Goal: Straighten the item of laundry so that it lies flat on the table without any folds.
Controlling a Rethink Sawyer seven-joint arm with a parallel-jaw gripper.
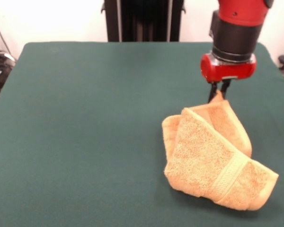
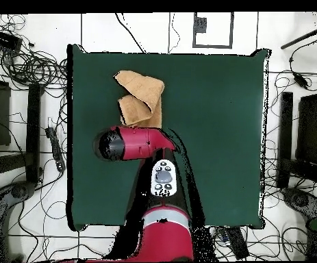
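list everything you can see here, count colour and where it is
towel: one, golden-orange, folded over itself, on the table's right part in the front view, one end raised at the gripper
table: one, dark green cloth top, fills most of both views
cables: many, black, on the floor around the table in the overhead view
arm: one, red and black, reaching over the table from its base
gripper: one, red body with dark fingers, shut on the towel's upper end
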